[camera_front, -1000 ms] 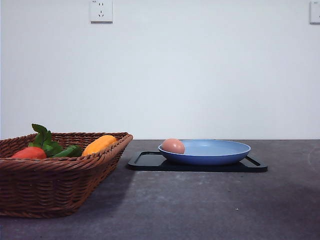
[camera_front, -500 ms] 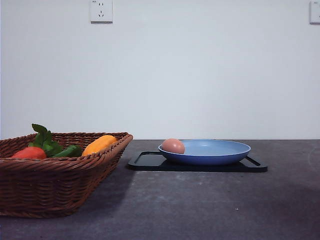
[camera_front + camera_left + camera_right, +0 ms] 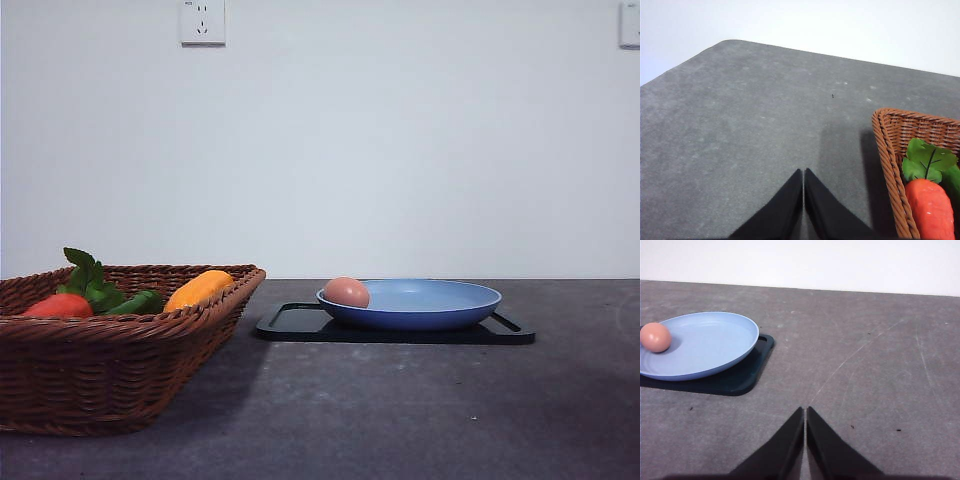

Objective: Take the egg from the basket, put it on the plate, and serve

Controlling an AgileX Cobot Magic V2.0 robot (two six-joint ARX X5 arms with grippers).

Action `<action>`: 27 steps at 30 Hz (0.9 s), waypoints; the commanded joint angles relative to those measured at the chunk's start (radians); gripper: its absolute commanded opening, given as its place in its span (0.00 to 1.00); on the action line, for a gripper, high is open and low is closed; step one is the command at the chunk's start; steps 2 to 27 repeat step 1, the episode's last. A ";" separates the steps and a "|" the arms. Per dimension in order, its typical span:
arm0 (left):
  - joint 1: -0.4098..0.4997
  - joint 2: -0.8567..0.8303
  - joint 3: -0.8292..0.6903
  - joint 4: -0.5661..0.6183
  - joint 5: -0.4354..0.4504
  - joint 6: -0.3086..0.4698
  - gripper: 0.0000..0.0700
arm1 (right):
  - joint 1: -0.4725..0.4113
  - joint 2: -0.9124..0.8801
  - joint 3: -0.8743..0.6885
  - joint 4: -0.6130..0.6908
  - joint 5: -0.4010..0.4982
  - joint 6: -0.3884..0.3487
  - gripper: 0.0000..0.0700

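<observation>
Currently both sets of jaws are pressed together, holding nothing. The left gripper [image 3: 803, 172] hangs over bare grey table [image 3: 740, 125]; off to one side of its tips, near but not touching, is a corner of the wicker basket [image 3: 887, 150], with a red carrot-like vegetable [image 3: 930, 207] and its green leaves [image 3: 927, 160] inside. The right gripper [image 3: 805, 411] likewise sits over bare table, well apart from the light-blue plate [image 3: 715, 347], which rests on a black tray [image 3: 747, 377].

The egg [image 3: 655, 337] lies in the plate, against the rim on the side farthest from the right jaws. In the front view the egg [image 3: 346, 292] sits at the plate's [image 3: 440, 305] basket-side edge; an orange-yellow vegetable [image 3: 198, 289] remains in the basket [image 3: 110, 370].

Judgement: transfer looks complete; serving is the step in hand. The next move probably calls for opening a gripper and taking the plate or tray by its edge, kept level so the egg does not roll.
</observation>
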 commanded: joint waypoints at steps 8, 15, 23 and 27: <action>0.002 -0.002 -0.021 -0.018 0.000 -0.002 0.00 | 0.000 -0.003 -0.003 0.005 0.002 0.003 0.00; 0.002 -0.002 -0.021 -0.018 0.000 -0.002 0.00 | 0.000 -0.003 -0.003 0.005 0.002 0.003 0.00; 0.002 -0.002 -0.021 -0.018 0.000 -0.002 0.00 | 0.000 -0.003 -0.003 0.005 0.002 0.003 0.00; 0.002 -0.002 -0.021 -0.018 0.000 -0.002 0.00 | 0.000 -0.003 -0.003 0.005 0.002 0.003 0.00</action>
